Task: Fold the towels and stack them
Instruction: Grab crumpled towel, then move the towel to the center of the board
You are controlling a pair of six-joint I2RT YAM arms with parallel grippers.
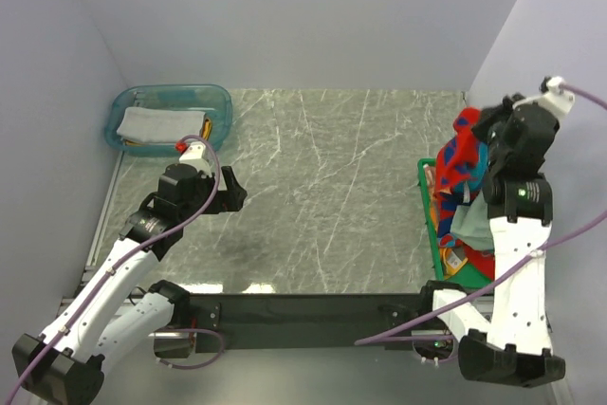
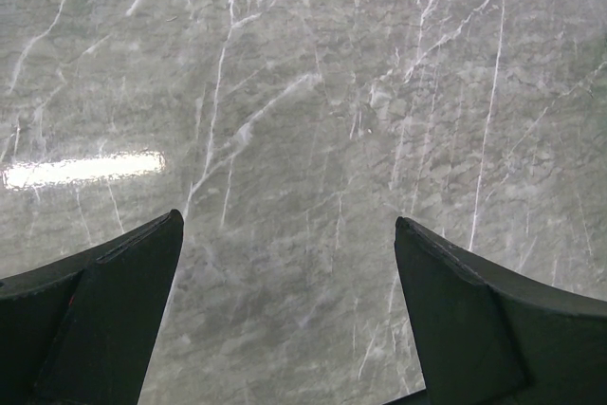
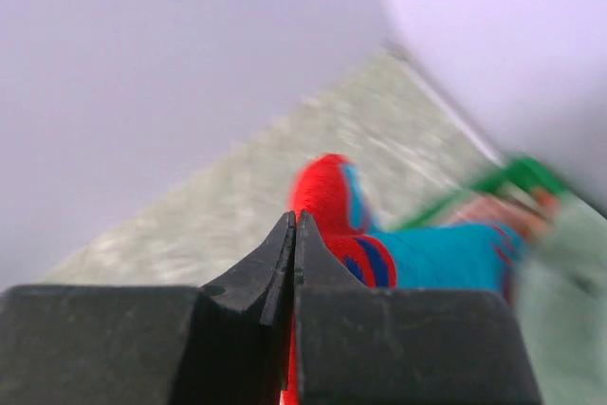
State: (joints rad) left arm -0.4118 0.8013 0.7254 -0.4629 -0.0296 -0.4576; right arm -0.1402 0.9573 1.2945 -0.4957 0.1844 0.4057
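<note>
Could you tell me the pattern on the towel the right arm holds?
Red towel with blue patches; top external view shows it best.

Tub [image 1: 123, 101] left (folded towel [image 1: 152, 123] inside), crate [image 1: 427, 211] right, hanging towel [image 1: 460, 163] apparently above

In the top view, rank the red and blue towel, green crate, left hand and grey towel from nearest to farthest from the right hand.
1. Red and blue towel: gripped in the right hand, far right.
2. Green crate: just beneath the towel, right edge.
3. Left hand: left of centre, open.
4. Grey towel: in the teal tub, far left corner.
</note>
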